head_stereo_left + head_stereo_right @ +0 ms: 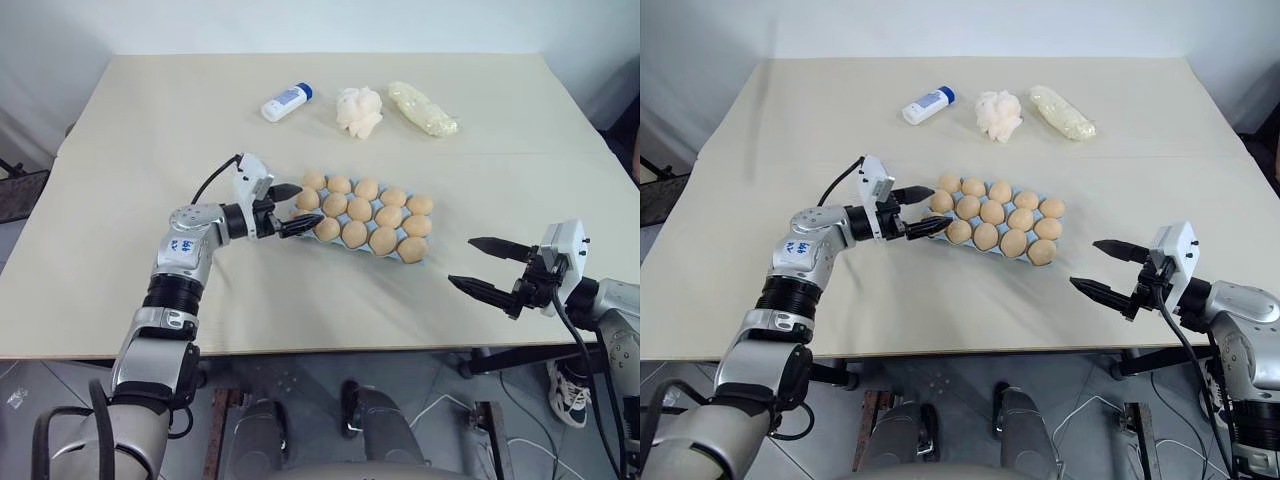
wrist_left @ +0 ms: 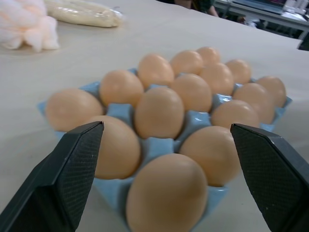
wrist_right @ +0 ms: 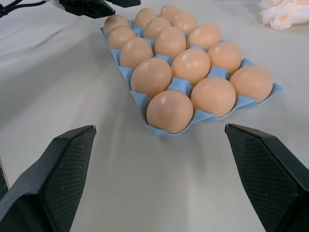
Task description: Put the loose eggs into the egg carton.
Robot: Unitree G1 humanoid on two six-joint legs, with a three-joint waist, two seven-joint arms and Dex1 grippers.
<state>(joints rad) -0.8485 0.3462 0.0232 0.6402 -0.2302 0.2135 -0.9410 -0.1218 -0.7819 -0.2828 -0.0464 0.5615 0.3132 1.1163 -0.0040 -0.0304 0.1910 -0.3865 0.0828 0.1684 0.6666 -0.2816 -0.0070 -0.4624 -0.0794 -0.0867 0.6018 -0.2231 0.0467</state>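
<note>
Hovering spread and empty at the egg carton's near-left end, the left pincer seems finished; every cup holds eggs, so next just withdraw, right pincer likewise spread beside the carton.

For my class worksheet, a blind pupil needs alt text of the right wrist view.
A light blue moulded egg carton full of smooth tan-brown eggs sits on a pale beige table. The right tool stands open before it, and the left tool is at its far end.
</note>
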